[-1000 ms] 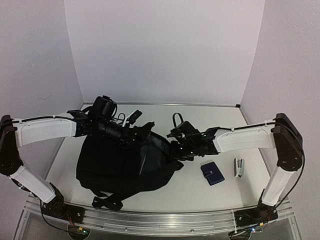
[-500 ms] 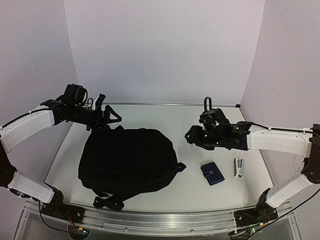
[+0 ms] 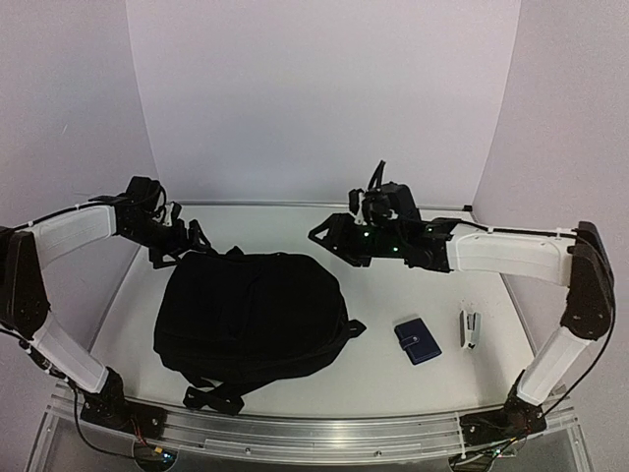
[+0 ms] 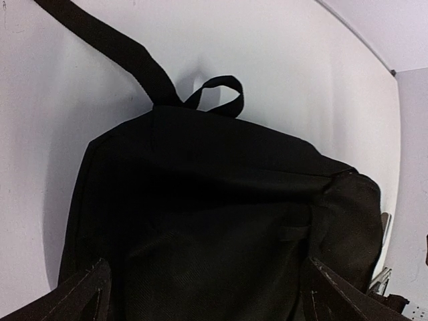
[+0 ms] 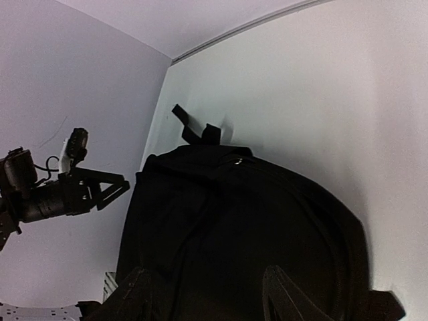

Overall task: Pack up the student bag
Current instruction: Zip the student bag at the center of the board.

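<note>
The student bag [image 3: 251, 315], a large black backpack, lies flat on the white table at centre left, its carry loop [image 4: 217, 93] toward the back wall. Its zipper pull [image 5: 238, 160] sits near the top edge, and the bag looks closed. My left gripper [image 3: 200, 241] hovers open just behind the bag's top left corner, holding nothing. In the left wrist view the bag [image 4: 214, 200] fills the space beyond the spread fingers [image 4: 341, 294]. My right gripper [image 3: 322, 236] hangs open above the table behind the bag's top right, empty, with the bag [image 5: 241, 221] below its fingers [image 5: 287, 294].
A small dark-blue wallet [image 3: 418, 340] lies right of the bag, and a grey stapler [image 3: 471, 328] lies further right. The bag's shoulder straps [image 3: 211, 396] trail toward the near edge. White walls enclose the table at the back and sides.
Both grippers were down at the bag's opening a second ago. They have opened, let go and pulled away, left down and to the left, right up and to the rear. The bag has settled flat.
</note>
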You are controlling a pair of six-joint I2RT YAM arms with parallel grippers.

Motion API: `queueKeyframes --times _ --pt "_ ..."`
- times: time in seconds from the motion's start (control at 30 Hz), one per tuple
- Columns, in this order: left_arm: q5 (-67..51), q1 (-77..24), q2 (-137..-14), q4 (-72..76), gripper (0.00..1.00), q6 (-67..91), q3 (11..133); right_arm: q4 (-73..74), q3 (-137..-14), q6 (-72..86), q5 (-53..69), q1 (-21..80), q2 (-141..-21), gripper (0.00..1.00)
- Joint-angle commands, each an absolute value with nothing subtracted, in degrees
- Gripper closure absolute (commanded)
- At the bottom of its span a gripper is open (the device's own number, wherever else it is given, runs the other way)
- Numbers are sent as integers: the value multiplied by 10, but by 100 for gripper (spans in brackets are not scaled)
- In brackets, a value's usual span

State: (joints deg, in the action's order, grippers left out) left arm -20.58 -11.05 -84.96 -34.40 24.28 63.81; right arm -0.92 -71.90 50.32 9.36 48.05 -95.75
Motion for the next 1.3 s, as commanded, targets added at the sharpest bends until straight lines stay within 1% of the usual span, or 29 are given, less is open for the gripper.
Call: queueKeyframes --times 0.0,0.13,0.23,0.33,0.47,0.57,0.63,0.7,0.77,1.07,1.17,1.27 --pt "-185 -111 -896 -348 1 204 686 -116 -775 569 174 484 -1034 46" --pt "-175 -110 -913 -336 1 193 681 -169 -808 614 212 484 -1102 47" --pt "-179 -110 -921 -326 5 188 678 -198 -828 649 229 484 -1148 49" --pt "-189 -110 -941 -324 14 181 684 -222 -845 677 230 484 -1186 51" --pt "-197 -110 -955 -318 34 181 685 -233 -880 699 230 485 -1232 52" --pt "-199 -110 -953 -310 47 182 676 -233 -891 716 209 485 -1258 54" --pt "-202 -110 -951 -306 54 183 670 -233 -892 728 196 485 -1274 54" --pt "-204 -111 -948 -301 63 184 664 -233 -901 737 189 486 -1287 56" --pt "-208 -110 -945 -294 69 185 656 -233 -908 743 180 486 -1302 56" --pt "-220 -110 -938 -283 92 189 643 -220 -964 761 144 486 -1353 60" --pt "-223 -110 -931 -279 96 191 639 -199 -980 763 132 486 -1366 61" --pt "-226 -110 -926 -279 99 192 638 -172 -990 763 113 488 -1369 61"
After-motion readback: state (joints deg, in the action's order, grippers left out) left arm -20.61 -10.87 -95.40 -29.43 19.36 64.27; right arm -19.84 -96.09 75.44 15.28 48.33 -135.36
